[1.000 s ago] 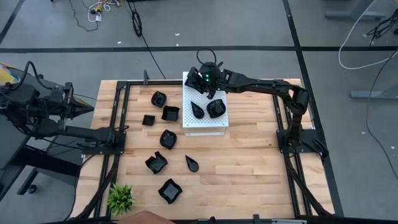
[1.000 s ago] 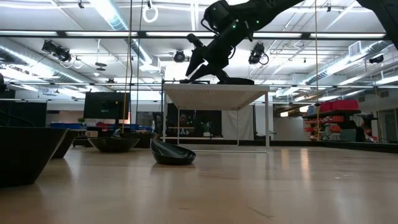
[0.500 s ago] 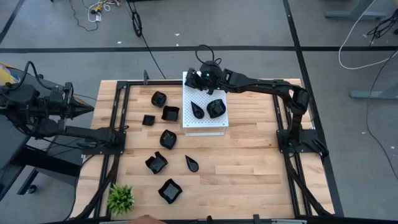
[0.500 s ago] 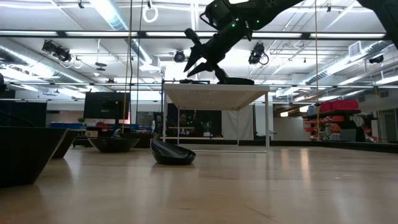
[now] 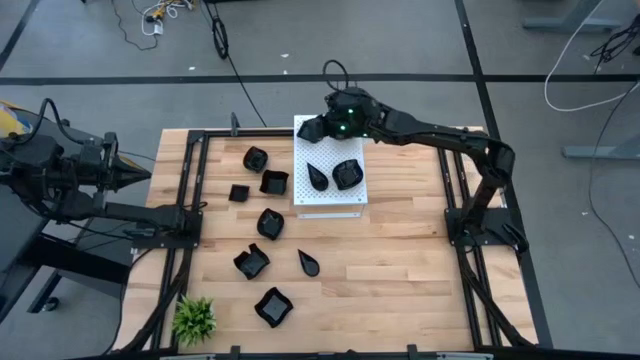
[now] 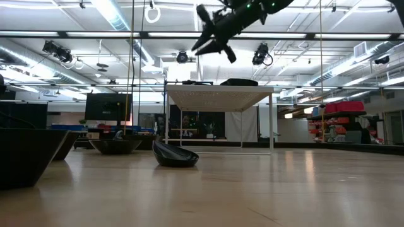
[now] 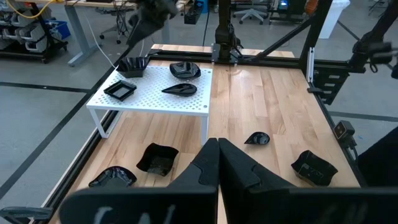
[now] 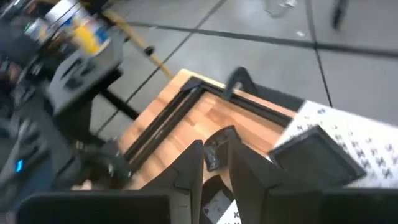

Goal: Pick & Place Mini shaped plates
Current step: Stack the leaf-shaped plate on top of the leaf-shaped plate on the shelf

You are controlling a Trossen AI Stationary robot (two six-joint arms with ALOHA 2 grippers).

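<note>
The mini shaped plates are split between two places. A few sit up on the white perforated board (image 5: 330,203): a flat square one (image 7: 119,91) near the far corner, a teardrop (image 5: 318,177) and a rounded dish (image 5: 347,173). The others are scattered over the wooden table (image 5: 400,260) on the left arm's side, among them a second teardrop (image 5: 309,264) and a crinkled square (image 5: 273,307) close to the little green plant (image 5: 195,318). They are all small, glossy and black, shallow with thin raised rims, so I would expect them to be slippery and easy to tip. The right gripper (image 8: 216,144) hangs high over the board's far corner, just above the square plate. Its fingers are a little apart and I can see nothing between them. If it comes down off-centre on a rim, that plate could skate across the board, knock its neighbours or drop off the edge. A pinch on only one lip might flip the plate out of the grasp. The left gripper (image 7: 214,163) waits at the table's left edge, fingers pressed together.
</note>
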